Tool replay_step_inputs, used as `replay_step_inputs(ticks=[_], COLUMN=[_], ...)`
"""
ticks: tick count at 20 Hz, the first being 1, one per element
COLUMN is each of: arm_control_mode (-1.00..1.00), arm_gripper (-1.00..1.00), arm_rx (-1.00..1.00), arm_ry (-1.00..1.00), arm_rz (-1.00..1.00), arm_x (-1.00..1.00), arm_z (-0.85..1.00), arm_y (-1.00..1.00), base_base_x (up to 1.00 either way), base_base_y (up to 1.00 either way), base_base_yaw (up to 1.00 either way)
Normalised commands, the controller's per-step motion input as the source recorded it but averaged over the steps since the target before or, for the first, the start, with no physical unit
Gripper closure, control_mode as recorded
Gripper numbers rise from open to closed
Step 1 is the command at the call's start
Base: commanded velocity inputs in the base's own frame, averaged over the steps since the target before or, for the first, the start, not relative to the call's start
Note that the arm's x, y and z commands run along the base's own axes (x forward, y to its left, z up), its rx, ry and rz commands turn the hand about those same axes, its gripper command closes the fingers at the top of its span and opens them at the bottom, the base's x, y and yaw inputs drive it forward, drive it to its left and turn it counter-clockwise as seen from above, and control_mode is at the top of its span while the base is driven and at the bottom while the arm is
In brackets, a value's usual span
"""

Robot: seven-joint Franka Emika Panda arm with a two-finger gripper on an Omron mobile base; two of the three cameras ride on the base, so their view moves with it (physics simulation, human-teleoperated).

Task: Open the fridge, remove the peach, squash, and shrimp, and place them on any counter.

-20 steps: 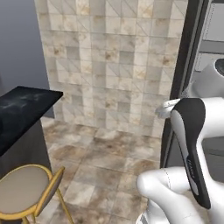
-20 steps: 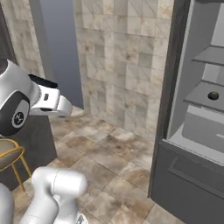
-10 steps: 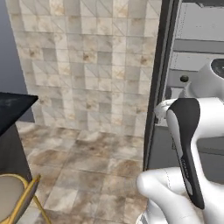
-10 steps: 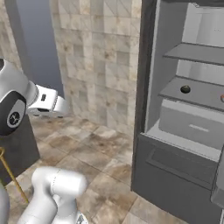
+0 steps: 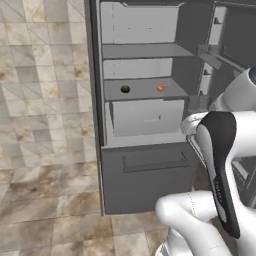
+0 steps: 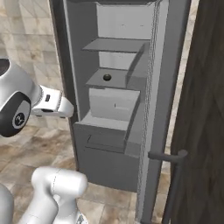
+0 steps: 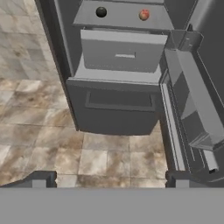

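Peach (image 7: 144,15) and squash (image 7: 101,12) lie beyond claw (image 7: 109,178).

A rendered home kitchen. The fridge (image 5: 145,125) stands open, its pale shelves and drawer (image 5: 146,116) exposed. Left of the fridge runs a wall of mottled beige tiles (image 5: 45,85); before the fridge lies a brown stone-tile floor (image 7: 52,144). Right of the fridge hangs its door, with a long dark bar handle (image 6: 171,183).
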Motion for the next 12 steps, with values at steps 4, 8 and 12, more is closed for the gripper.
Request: replay_step_inputs(ticks=[4, 8, 12], arm_control_mode=[1.00, 1.00, 1.00], arm_gripper=[-1.00, -1.00, -1.00], arm_rx=[0.00, 0.00, 0.00], arm_ry=[0.00, 0.00, 0.00], arm_rz=[0.00, 0.00, 0.00], arm_x=[0.00, 0.00, 0.00], arm_z=[0.00, 0.00, 0.00], arm_y=[0.00, 0.00, 0.00], base_base_x=[0.04, 0.19, 0.92], base_base_y=[0.00, 0.00, 0.14], base_base_yaw=[-0.12, 0.00, 0.00])
